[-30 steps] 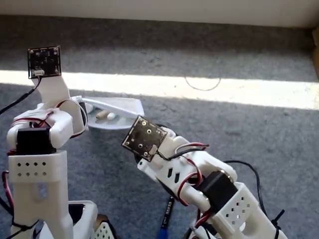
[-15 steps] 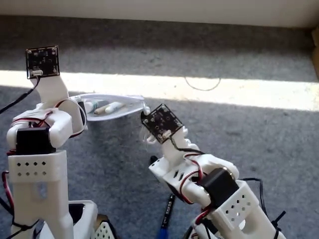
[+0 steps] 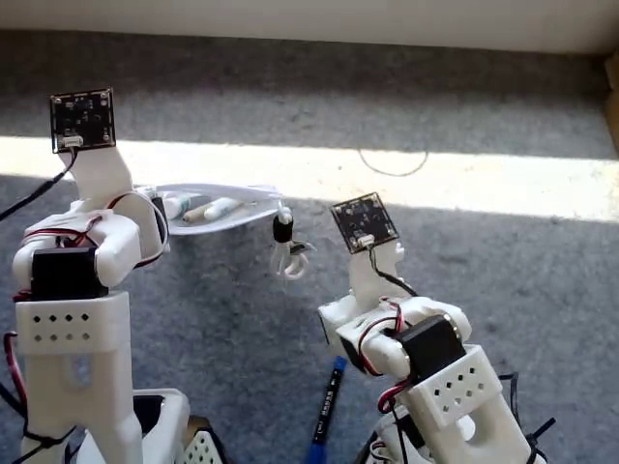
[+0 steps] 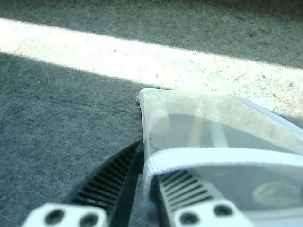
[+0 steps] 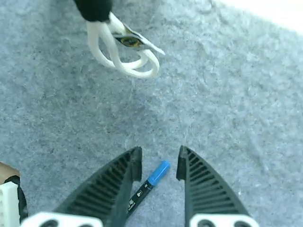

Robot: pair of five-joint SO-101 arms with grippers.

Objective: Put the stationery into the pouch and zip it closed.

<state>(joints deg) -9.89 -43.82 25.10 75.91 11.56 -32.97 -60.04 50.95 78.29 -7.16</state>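
Seen from above, the pouch [image 3: 253, 207] is a flat, see-through sleeve at the left arm's tip. Pen-shaped stationery [image 3: 208, 211] lies inside it, and a black toggle with a white cord loop [image 3: 289, 261] dangles from its end. The left wrist view adds the grip: the left gripper [image 4: 144, 158] is clenched on the pouch's fine mesh edge. The right wrist view shows the right gripper [image 5: 158, 155] spread and holding nothing, above a blue-capped pen [image 5: 147, 185] on nubby grey carpet [image 5: 236, 104].

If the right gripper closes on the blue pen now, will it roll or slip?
Probably little rolling: the blue pen lies on rough carpet. Its slim round barrel might twist inside the right gripper. It looks stiff and light.
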